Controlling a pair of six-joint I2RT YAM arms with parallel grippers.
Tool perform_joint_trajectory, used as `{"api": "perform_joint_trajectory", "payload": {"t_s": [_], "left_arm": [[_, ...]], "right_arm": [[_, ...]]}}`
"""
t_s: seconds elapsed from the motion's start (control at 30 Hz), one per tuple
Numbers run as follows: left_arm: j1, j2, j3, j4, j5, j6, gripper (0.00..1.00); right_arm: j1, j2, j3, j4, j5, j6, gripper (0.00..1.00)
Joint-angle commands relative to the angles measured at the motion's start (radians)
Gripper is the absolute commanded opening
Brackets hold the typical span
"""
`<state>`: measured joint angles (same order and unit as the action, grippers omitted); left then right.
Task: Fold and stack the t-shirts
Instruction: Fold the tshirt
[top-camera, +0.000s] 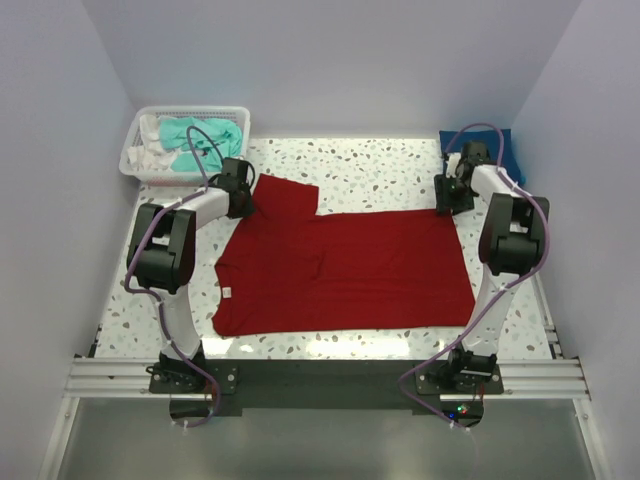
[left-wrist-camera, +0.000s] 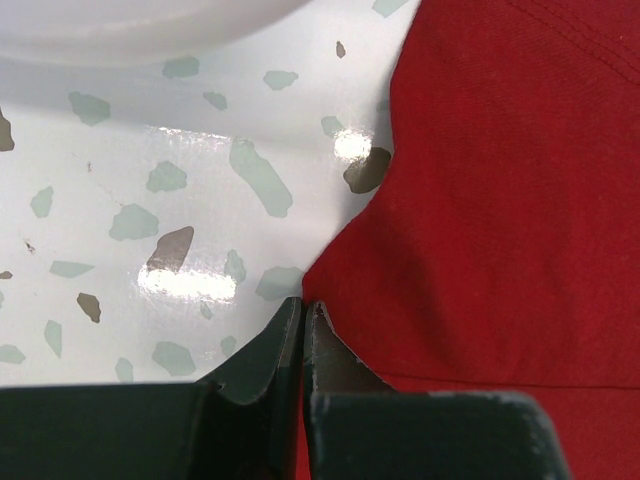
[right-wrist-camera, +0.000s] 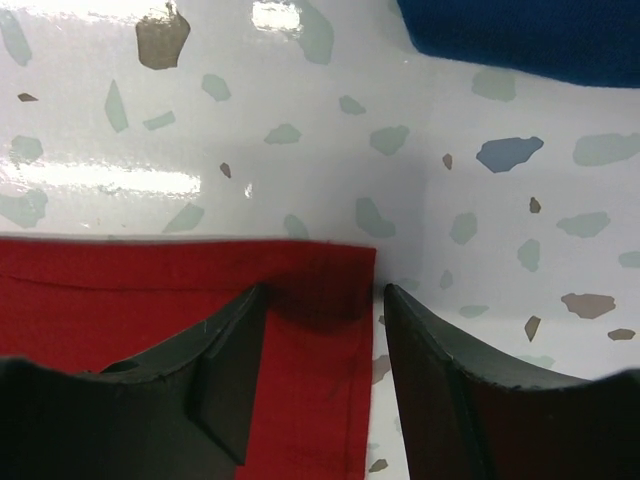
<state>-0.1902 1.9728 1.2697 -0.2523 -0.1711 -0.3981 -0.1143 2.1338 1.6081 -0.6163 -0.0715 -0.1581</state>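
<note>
Straddles far right corner of red t-shirt (top-camera: 350, 270) with right gripper (right-wrist-camera: 325, 295) parted; touches far left sleeve edge with left gripper (left-wrist-camera: 303, 308) clenched

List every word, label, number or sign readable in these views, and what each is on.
No readable text in any view.
Small white tag on the red t-shirt, near its left edge in the top view: too small to read.
Basket, blue t-shirt, table: nothing printed shows.
</note>
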Motion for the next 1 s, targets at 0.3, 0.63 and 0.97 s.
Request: {"api": "perform_joint_trajectory", "payload": {"t_s": [0.3,0.63,0.97], "left_arm": [[0.006,0.009,-0.006,-0.005,0.035,0.018,0.00],[0.006,0.017,-0.004,-0.008,0.039,0.018,0.00],[0.006,0.021,-0.004,-0.011,0.038,0.019,0.00]], "right_arm": [[-0.064,-0.058,0.035,-0.005,-0.125,-0.043,0.53],[-0.059,-0.005,0.036,-0.002,-0.114,-0.046,0.48],[-0.012,0.049,0.035,-0.010,-0.047,-0.080,0.46]]}}
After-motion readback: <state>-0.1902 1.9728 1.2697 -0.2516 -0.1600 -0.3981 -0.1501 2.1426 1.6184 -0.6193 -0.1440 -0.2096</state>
